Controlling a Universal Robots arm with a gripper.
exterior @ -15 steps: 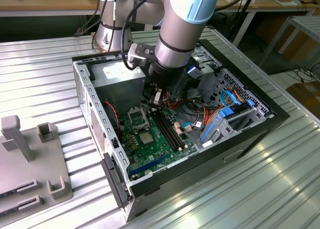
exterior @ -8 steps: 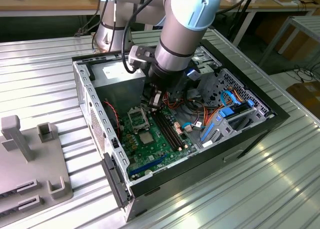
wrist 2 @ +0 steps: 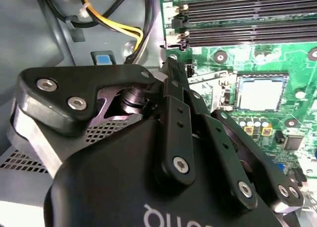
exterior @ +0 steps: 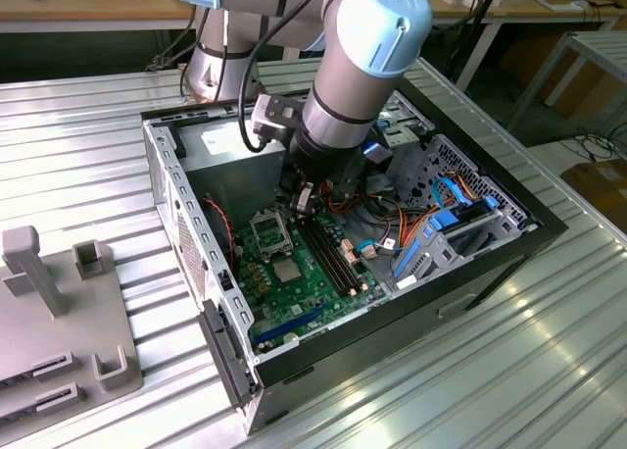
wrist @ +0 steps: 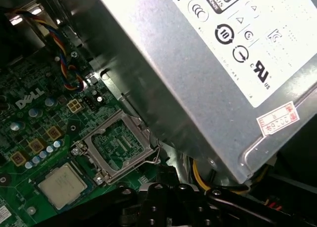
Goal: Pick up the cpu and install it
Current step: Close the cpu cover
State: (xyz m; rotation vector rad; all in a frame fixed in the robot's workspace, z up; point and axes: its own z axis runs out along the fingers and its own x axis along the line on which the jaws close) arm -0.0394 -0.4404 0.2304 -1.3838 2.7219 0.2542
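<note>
Second wrist view: the cpu (wrist 2: 260,94) is laid flat and uncovered, presumably for reach from above, with the pincer (wrist 2: 171,74) held nearby and shut.

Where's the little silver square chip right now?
The cpu lies flat on the green motherboard beside the hollow socket frame, with the black memory slots on the exterior view's right of it.

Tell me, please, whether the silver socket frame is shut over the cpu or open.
Open: the socket frame sits beside the cpu, not over it, and the cpu's metal top is uncovered.
</note>
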